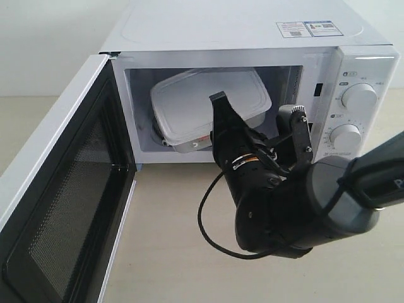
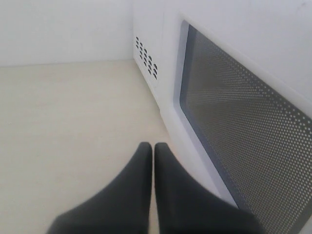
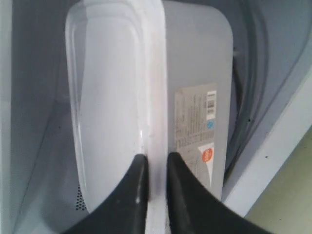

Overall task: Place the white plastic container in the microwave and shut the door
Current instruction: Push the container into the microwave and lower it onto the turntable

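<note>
The white plastic container [image 1: 208, 95] lies tilted inside the cavity of the microwave [image 1: 252, 31], its far edge lifted. My right gripper [image 1: 218, 110] reaches in through the opening and is shut on the container's front rim. In the right wrist view the gripper [image 3: 157, 158] pinches the rim between lid [image 3: 107, 87] and wall, next to the red-and-white label [image 3: 197, 122]. The door [image 1: 69, 189] stands wide open on the left. My left gripper [image 2: 152, 146] is shut on nothing, beside the door's outer mesh window [image 2: 243, 131]; it is hidden in the exterior view.
Two round dials [image 1: 358, 98] sit on the microwave's right panel. A black cable [image 1: 208, 233] loops from the right arm over the beige tabletop [image 1: 177, 252]. Vent holes [image 2: 146, 56] mark the microwave's side wall.
</note>
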Robot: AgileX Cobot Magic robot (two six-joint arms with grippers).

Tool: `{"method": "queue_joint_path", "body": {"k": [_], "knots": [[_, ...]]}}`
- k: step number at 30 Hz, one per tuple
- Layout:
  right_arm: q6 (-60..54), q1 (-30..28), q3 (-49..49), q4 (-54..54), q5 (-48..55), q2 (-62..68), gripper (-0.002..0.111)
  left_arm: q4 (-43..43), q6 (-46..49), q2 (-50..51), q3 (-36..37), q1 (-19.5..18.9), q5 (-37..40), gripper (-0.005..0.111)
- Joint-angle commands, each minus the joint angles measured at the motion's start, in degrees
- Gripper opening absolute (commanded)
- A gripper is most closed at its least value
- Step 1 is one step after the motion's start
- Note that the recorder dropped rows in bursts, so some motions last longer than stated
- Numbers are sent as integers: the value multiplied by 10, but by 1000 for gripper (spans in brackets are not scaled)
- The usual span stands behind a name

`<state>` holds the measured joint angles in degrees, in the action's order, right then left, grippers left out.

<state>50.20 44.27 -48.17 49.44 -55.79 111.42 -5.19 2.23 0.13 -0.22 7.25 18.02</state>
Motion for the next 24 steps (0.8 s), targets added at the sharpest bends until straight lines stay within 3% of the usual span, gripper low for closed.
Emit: {"method": "queue_joint_path", "body": {"k": [1, 6, 11, 17, 24], "knots": [[3, -4, -23, -14, -12, 14, 0, 1, -5, -1, 2, -2, -1, 4], [0, -4, -38, -10, -6, 27, 1, 1, -5, -1, 2, -2, -1, 4], [0, -4, -39, -7, -18, 50, 38, 1, -5, -1, 2, -2, -1, 4], [0, -3, -28, -70, -23, 49, 38, 1, -5, -1, 2, -2, -1, 4], [-73, -3, 86, -158, -96, -9, 38, 1, -5, -1, 2, -2, -1, 4]]}}
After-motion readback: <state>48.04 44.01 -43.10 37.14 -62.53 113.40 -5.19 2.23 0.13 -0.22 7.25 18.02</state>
